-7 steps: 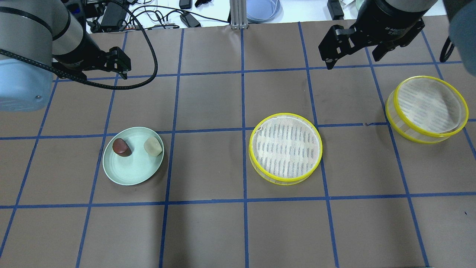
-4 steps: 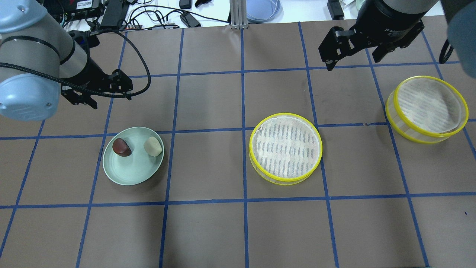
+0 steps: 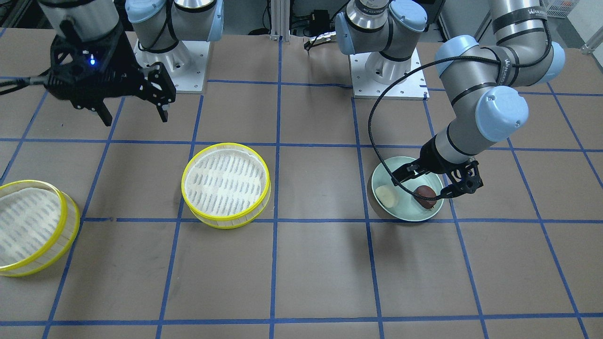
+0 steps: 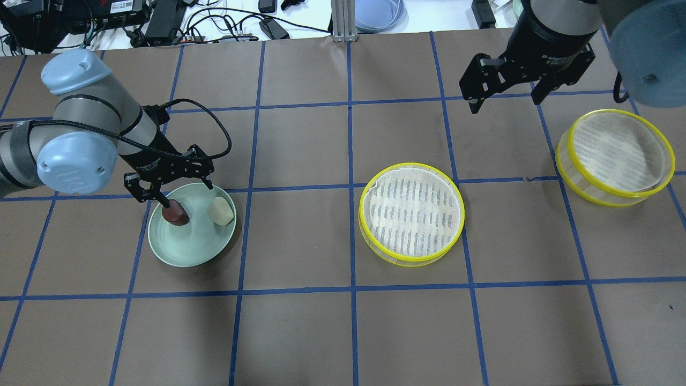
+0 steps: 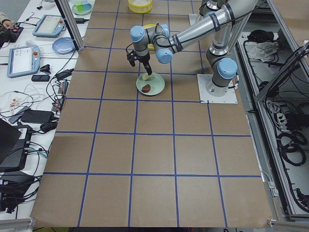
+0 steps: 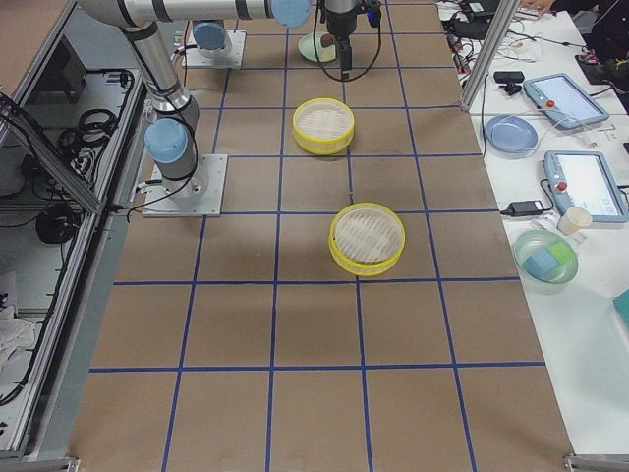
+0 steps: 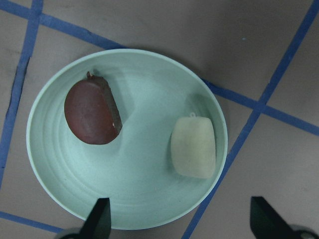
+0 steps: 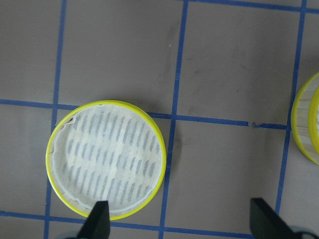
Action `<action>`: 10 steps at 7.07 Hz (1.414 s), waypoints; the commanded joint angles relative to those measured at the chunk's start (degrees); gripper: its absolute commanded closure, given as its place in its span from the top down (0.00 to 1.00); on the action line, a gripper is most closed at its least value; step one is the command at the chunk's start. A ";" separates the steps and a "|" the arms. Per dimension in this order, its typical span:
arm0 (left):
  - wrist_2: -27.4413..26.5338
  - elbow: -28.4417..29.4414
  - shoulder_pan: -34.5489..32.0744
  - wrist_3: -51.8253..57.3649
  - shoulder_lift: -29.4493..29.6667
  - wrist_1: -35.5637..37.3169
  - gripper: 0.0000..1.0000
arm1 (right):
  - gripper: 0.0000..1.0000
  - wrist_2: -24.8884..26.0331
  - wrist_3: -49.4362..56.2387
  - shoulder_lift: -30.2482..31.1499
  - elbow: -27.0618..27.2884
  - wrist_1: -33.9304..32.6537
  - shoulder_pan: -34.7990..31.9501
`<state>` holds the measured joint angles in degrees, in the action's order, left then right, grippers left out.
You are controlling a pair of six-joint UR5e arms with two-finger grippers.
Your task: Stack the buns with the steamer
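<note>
A mint-green plate at the left holds a dark reddish-brown bun and a pale cream bun. My left gripper is open and empty, hovering low over the plate's far side by the brown bun. In the left wrist view the brown bun and the cream bun lie apart on the plate. One yellow-rimmed steamer tray sits mid-table, a second at the far right; both are empty. My right gripper is open and empty, high above the table behind them.
Blue tape lines grid the brown table. Cables and devices lie beyond the table's back edge. The right wrist view shows the middle steamer tray below and the other tray's rim at its right edge.
My left arm has swung forward and down from the back left until its open gripper is over the plate. The right gripper has barely shifted. Buns and trays have not moved.
</note>
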<state>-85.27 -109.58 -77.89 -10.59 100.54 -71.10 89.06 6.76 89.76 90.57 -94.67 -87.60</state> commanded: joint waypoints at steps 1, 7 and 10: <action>0.89 0.07 0.02 -0.39 5.52 2.53 0.97 | 0.99 -0.55 9.34 -3.35 0.92 -0.69 13.95; 3.88 -0.11 -0.07 -3.21 9.24 3.61 0.39 | 0.88 4.55 34.45 -28.30 1.27 -28.10 35.12; 3.79 0.42 -0.07 -3.38 8.37 3.52 0.00 | 0.62 4.98 36.74 -30.34 1.27 -30.75 35.30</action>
<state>-81.44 -109.54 -77.96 -13.87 109.56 -67.56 93.79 42.76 59.91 91.85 -124.92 -52.40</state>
